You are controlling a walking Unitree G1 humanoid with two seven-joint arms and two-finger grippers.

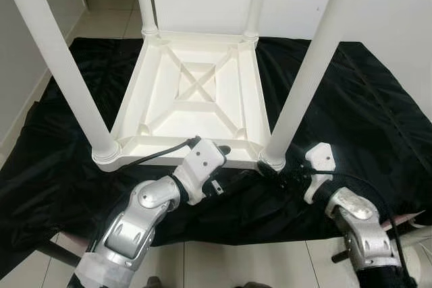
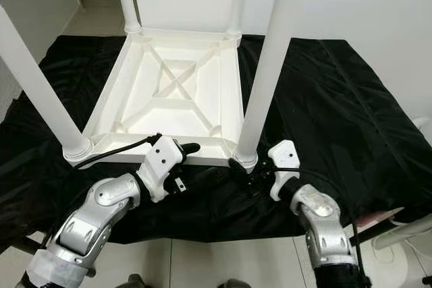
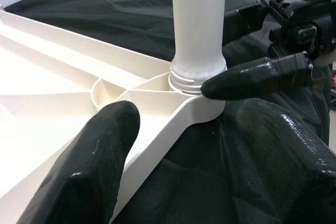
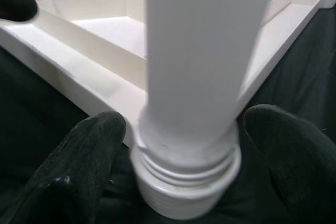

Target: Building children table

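Right wrist view: right gripper (image 4: 184, 156) straddles smooth, threaded leg (image 4: 199, 77).

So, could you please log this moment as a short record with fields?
table: white tabletop upside down on black cloth, four legs up
near right leg: threads show above its socket
right gripper: open, fingers either side of that leg's base
left gripper: open, at the tabletop's near edge
floor: pale tiles

Four upright legs (image 1: 307, 72) fence the tabletop's (image 1: 196, 89) open middle; black cloth (image 1: 364, 99) around lies bare.
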